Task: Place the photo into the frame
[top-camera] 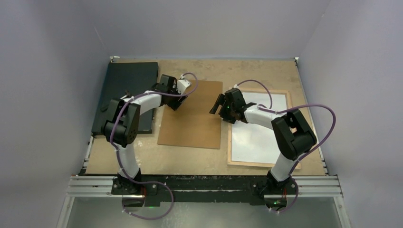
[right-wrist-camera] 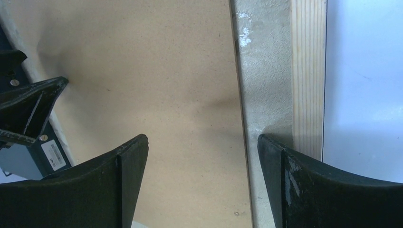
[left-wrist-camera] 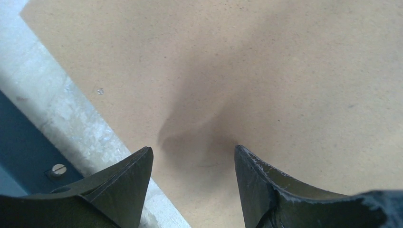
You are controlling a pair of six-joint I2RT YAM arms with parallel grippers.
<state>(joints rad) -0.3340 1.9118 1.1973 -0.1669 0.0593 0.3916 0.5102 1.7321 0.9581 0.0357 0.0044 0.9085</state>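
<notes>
The photo [top-camera: 259, 140] seems to lie white side up inside the frame [top-camera: 230, 142]. The left fingers [left-wrist-camera: 192, 149] and right fingers [right-wrist-camera: 202, 137] hover open and empty over the fibreboard backing panel [top-camera: 192, 121]. Next, they probably must grip its edges.

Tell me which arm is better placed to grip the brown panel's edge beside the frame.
Right, probably. The right gripper hangs open straddling that edge of the brown panel, beside the frame; the left gripper is open over its opposite edge.
</notes>
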